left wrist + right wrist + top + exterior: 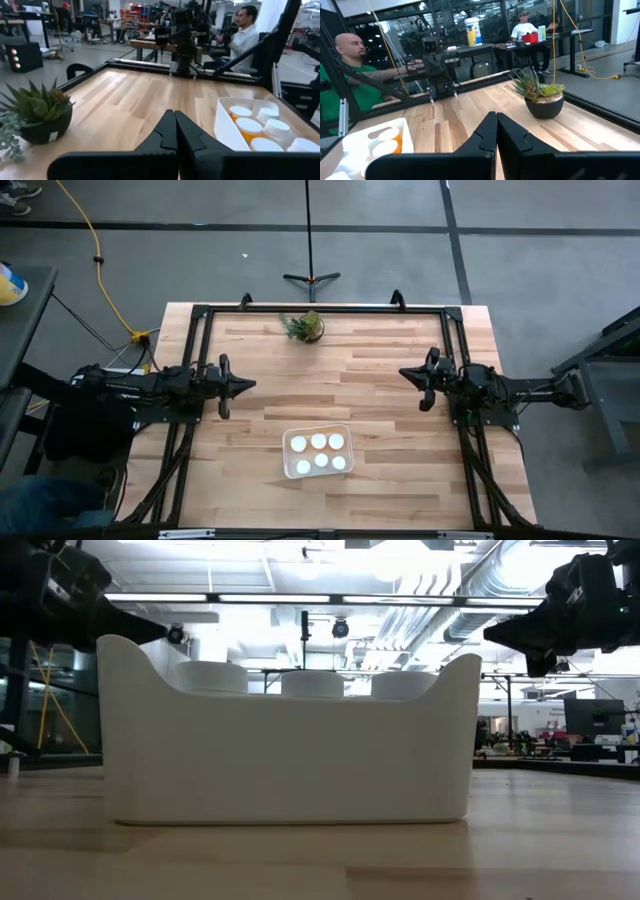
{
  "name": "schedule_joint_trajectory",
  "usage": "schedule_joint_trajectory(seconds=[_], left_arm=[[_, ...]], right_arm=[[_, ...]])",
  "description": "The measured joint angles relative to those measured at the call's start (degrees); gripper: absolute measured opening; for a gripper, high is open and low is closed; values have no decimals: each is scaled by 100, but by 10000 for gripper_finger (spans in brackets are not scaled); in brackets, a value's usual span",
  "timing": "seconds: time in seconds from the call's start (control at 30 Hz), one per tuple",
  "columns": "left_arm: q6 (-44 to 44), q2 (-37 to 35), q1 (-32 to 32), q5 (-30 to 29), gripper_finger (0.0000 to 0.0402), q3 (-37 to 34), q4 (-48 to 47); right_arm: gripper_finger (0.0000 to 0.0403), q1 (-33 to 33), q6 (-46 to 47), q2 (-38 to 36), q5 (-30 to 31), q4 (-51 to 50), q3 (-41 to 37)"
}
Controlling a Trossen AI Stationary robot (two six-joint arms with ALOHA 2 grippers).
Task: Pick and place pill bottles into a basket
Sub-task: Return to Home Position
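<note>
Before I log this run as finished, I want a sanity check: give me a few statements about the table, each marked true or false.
All six pill bottles sit inside the basket. True.
The left tool is shut on a bottle. False: it is shut on nothing, at the left side of the table.
The potted plant stands in the basket. False: it stands apart from it, on the wood near the far edge.
The right tool is shut and empty. True.

White basket (285, 760), white-capped orange pill bottles (248, 127), green potted plant (304, 326), pale wood-grain table (380, 400)
</note>
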Motion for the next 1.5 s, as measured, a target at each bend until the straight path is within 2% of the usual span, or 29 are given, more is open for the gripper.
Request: schedule_joint_trajectory(seconds=[0.1,0.3,0.47,1.03,1.3,1.5], left_arm=[[-196,9,4,11,22,18,-106],[-294,-80,4,-1,22,327,-906],[-300,-467,4,14,22,308,-986],[-292,-446,4,190,28,310,-1027],[-252,-446,13,188,59,310,-1027],[-251,-446,13,188,59,310,-1026]], right_arm=[[0,0,-6,-1,-4,150,5],[0,0,-184,-2,-4,174,86],[0,2,-105,-2,-28,56,87],[0,2,-238,2,43,-26,44],[0,1,-241,2,42,-26,44],[0,2,-243,4,42,-31,46]])
